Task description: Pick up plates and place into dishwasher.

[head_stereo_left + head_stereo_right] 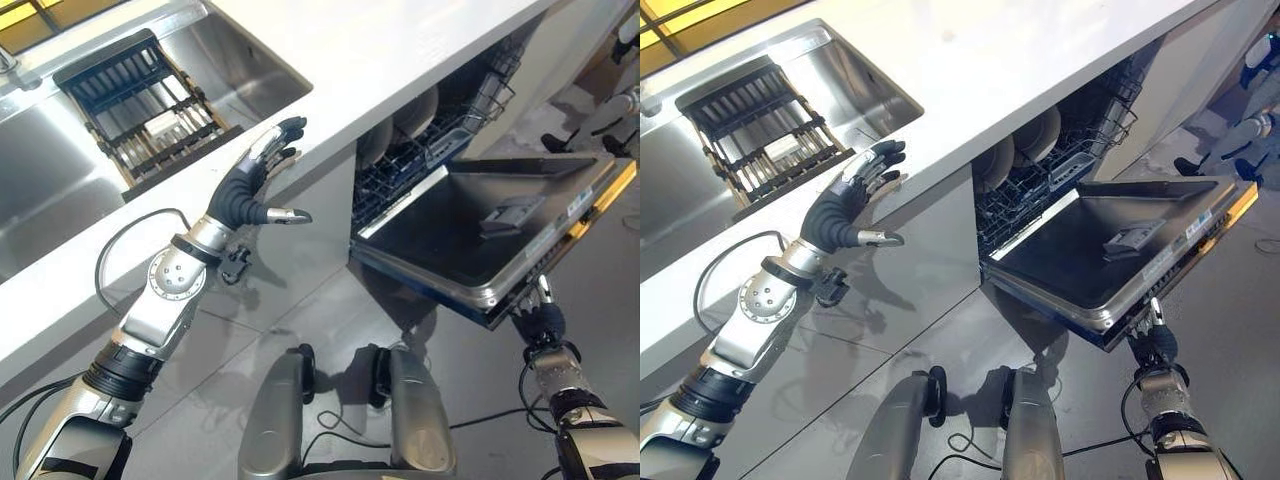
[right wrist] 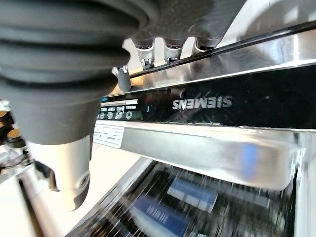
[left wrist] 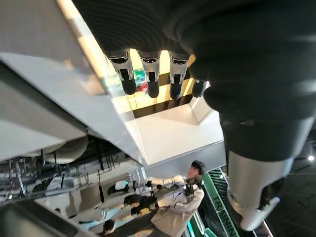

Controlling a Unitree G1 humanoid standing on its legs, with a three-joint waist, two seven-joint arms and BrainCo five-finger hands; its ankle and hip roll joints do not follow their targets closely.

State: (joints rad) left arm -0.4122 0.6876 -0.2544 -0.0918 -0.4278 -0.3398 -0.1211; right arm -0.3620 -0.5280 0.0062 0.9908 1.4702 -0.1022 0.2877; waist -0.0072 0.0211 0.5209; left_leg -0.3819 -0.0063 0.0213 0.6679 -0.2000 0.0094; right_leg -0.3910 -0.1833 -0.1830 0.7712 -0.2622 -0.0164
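Silver left hand point(image 1: 243, 196) fingers point(image 1: 283, 138) spread, empty

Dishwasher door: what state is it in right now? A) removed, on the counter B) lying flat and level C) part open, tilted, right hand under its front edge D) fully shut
C: the dishwasher door hangs tilted part way open with plates visible in the rack behind it, and the right hand sits under the door's front edge.
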